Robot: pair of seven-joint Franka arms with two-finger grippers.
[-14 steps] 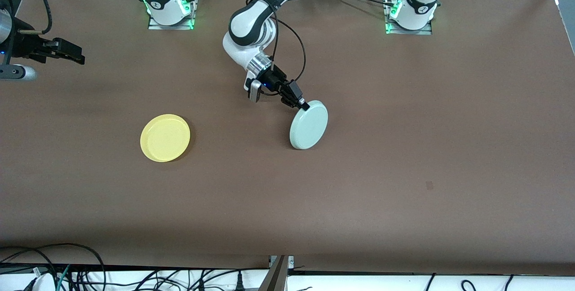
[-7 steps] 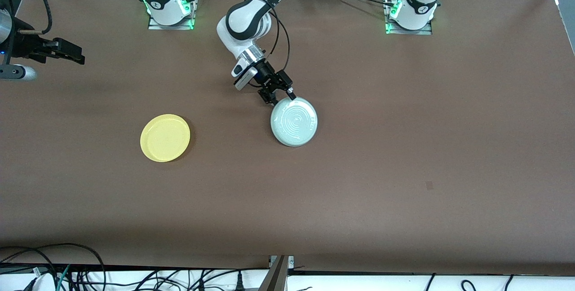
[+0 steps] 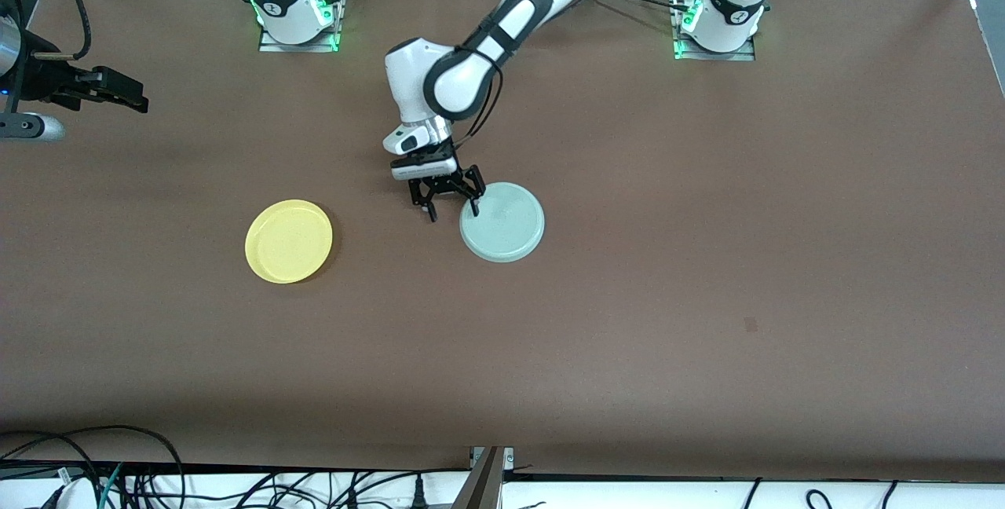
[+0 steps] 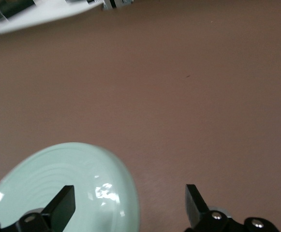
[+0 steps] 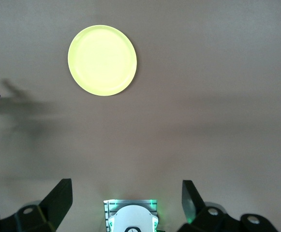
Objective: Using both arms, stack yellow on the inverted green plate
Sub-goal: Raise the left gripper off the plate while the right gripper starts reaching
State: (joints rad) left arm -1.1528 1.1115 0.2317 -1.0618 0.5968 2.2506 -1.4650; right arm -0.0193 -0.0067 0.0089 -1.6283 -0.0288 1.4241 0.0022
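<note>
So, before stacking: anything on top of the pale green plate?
Nothing rests on the round pale mint-green plate; the open left gripper straddles its rim. Its underside is hidden.

Broad brown tabletop (image 3: 707,320), black cables (image 3: 141,477) along its near edge.

Green plate (image 3: 502,223): round, pale mint, lying flat on the table, inverted, concentric rings showing on its upturned base. Yellow plate (image 3: 289,241): round, bright yellow, upright with low rim up, lying flat, well apart from the green plate toward the right arm's end.
</note>
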